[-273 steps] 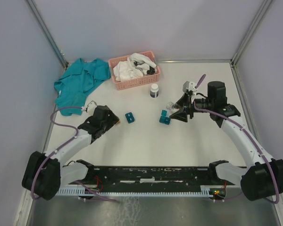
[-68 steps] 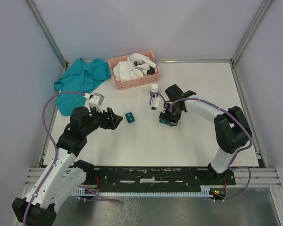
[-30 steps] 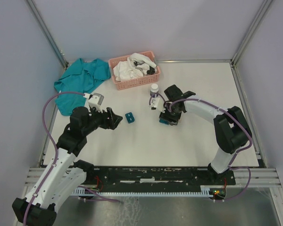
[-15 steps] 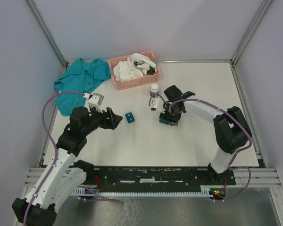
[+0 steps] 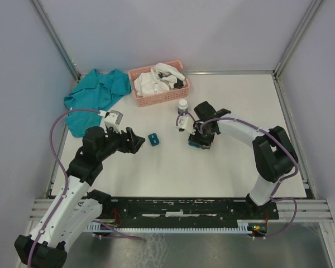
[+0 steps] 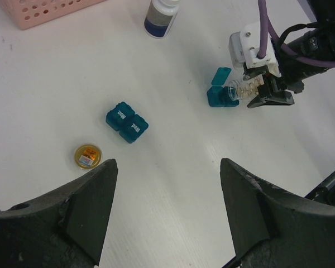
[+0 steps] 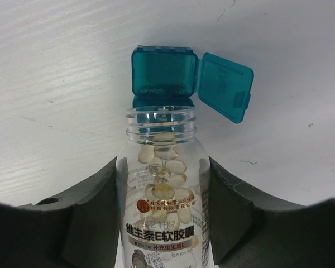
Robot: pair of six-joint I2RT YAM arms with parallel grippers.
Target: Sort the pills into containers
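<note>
Desk: Bottle first. Who has it?

Photographer: The right end effector (image 5: 201, 135) has it. Its two fingers are closed against the sides of a clear pill bottle (image 7: 163, 195), uncapped and part full of pale yellow capsules.

Desk: And the container?

Photographer: One teal container (image 7: 162, 71) sits on the white counter (image 5: 173, 167) directly in front of the bottle's mouth, with its hinged lid (image 7: 223, 86) thrown open to one side. In the right wrist view the rim of the bottle overlaps the container's near edge. Whether they touch, I cannot tell.

Desk: The other container?

Photographer: The closed container (image 6: 127, 121), with its lids down and lettered "Mon" and "Wed", lies well to the left of the first one. It is on the counter ahead of the left end effector (image 6: 166, 167) and apart from it. A small gold cap (image 6: 88, 156) lies just beside it, nearer the left finger.

Desk: Left end effector's state?

Photographer: Its fingers are spread wide with nothing between them, and it hangs above the counter.

Desk: Anything behind?

Photographer: A white bottle (image 5: 182, 107) stands upright near the right arm. A pink basket (image 5: 156, 97) of white cloth sits beyond it, and a teal garment (image 5: 95, 97) lies crumpled at far left.
</note>
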